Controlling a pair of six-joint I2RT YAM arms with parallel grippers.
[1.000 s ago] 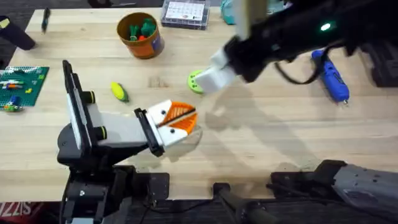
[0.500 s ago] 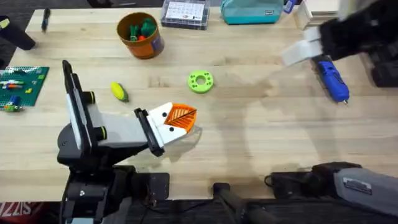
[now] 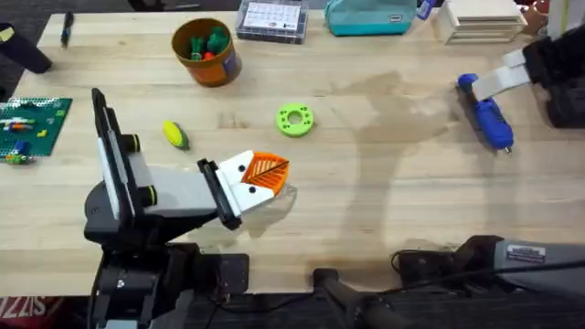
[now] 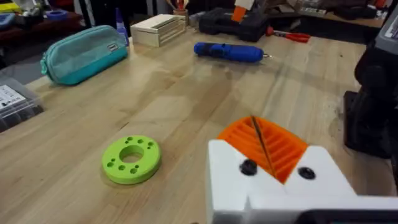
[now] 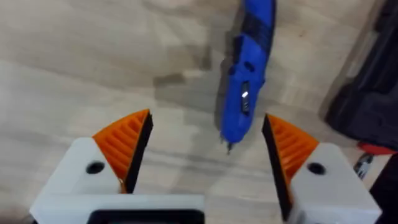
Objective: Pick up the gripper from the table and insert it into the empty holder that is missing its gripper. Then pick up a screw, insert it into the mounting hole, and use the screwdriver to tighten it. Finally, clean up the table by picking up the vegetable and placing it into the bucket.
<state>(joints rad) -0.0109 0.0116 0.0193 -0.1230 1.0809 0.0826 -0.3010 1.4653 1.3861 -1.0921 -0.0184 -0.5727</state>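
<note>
My left gripper (image 3: 272,174) hovers above the table at centre left, shut, its two orange ribbed wedges (image 4: 273,144) pressed together in their white holders (image 4: 277,190). Two dark screw heads (image 4: 249,167) sit in those mounts. The blue screwdriver (image 3: 486,114) lies at the far right, also visible from the left wrist (image 4: 227,51). My right gripper (image 3: 505,80) hovers over its back end, open, with the screwdriver (image 5: 249,81) lying just beyond the gap between its orange pads (image 5: 124,146). The yellow vegetable (image 3: 175,134) lies left of centre. Behind it stands the orange bucket (image 3: 207,50), with toys inside.
A flat green ring disc (image 3: 295,120) lies mid-table. Along the back edge are a clear parts box (image 3: 271,18), a teal pouch (image 3: 370,16) and a wooden box (image 3: 480,18). A green brick plate (image 3: 27,123) sits at the left edge, and black equipment (image 3: 562,96) at the right.
My right arm swung from above the green disc across to the right edge, ending over the screwdriver. The left arm has stayed put.
</note>
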